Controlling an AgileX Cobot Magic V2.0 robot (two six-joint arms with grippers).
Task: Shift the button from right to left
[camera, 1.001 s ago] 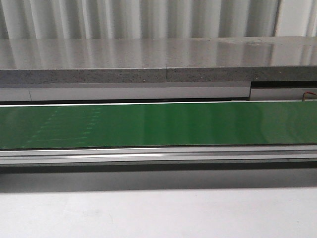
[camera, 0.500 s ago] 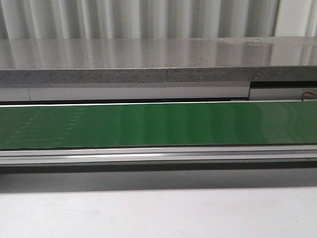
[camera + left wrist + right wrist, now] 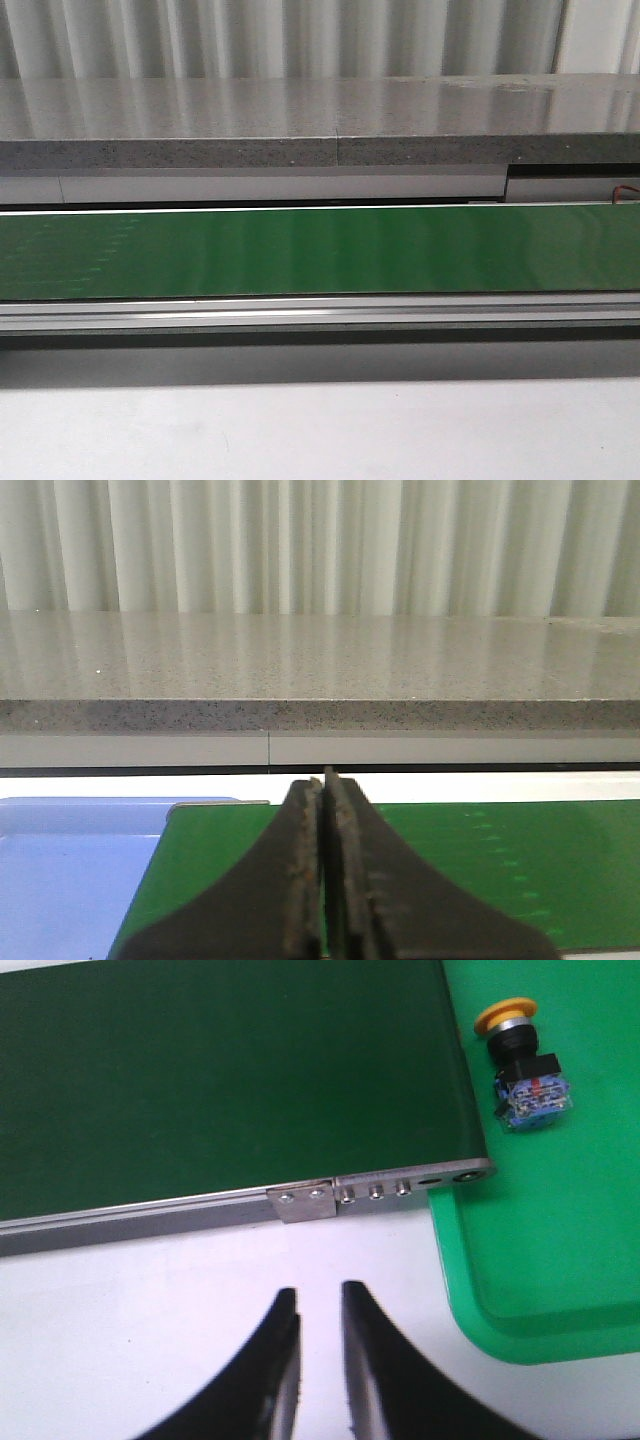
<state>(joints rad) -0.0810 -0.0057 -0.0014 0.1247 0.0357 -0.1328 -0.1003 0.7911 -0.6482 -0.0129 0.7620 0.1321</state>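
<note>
Green tray point(image 3: 520, 1290) holds button point(image 3: 523, 1062) lying sideways

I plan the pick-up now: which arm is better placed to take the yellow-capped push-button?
The right. The right gripper, slightly open and empty, has the yellow-capped push-button in its view, lying on the bright green tray. The left gripper, shut, sees only the green belt and a blue tray.

The conveyor belt point(image 3: 320, 250) runs left to right across the table point(image 3: 320, 430), with a stone shelf point(image 3: 300, 125) behind it. Off the belt's end, the button point(image 3: 522, 1060) lies in a tray point(image 3: 540, 1290) (on its side)
</note>
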